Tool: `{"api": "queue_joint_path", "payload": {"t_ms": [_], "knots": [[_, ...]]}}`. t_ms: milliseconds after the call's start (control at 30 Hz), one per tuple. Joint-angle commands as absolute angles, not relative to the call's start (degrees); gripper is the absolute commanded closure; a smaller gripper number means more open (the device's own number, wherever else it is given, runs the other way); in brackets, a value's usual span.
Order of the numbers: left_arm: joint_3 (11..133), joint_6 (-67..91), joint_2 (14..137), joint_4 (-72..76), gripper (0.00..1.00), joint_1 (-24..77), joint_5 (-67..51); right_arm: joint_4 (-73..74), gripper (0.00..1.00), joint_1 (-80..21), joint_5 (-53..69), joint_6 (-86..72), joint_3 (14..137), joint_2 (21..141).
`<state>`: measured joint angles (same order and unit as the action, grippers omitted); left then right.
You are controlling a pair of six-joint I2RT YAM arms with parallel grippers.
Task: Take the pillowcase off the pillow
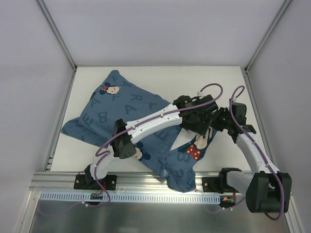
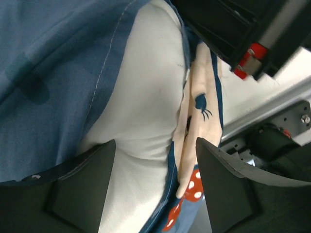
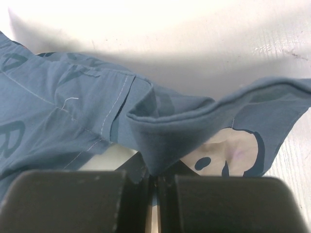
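The blue printed pillowcase (image 1: 112,114) lies diagonally across the white table, from far left to the near edge. The white pillow (image 2: 141,121) bulges out of its open end in the left wrist view; in the top view only a small white wedge of it shows. My left gripper (image 2: 155,189) reaches across to the right (image 1: 197,127), open, with its jaws on either side of the bared pillow and the case's hem with a red polka-dot bow (image 2: 192,187). My right gripper (image 3: 155,187), close beside it (image 1: 216,127), is shut on a fold of the pillowcase (image 3: 165,131).
An aluminium rail (image 1: 146,182) runs along the near edge, with both arm bases on it. Grey enclosure walls and frame posts (image 1: 58,34) close the sides and back. Bare white table (image 1: 194,82) shows behind the arms. The right gripper's black body (image 2: 243,29) looms close in the left wrist view.
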<state>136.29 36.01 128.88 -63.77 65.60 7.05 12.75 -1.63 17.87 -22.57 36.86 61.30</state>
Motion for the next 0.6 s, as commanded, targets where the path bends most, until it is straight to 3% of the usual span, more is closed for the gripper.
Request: {"api": "queue_joint_path", "payload": {"t_ms": [0,300,433,567], "knots": [[135.7,37.7,130.8,-65.5,0.31,65.3,15.2,14.7,0.99,-2.2,19.2,-23.1,36.9,57.8],[133.8,47.3,131.7,-63.0,0.34,61.1,14.4,22.2,0.99,-2.2,18.5,-20.6,35.7,49.3],[127.5,50.0,128.9,-58.5,0.37,59.4,11.4,25.3,0.99,-2.2,18.1,-18.9,34.8,45.5],[120.5,51.2,125.1,-51.8,0.34,58.9,9.3,28.7,0.99,-2.2,16.4,-16.2,33.8,43.3]]}}
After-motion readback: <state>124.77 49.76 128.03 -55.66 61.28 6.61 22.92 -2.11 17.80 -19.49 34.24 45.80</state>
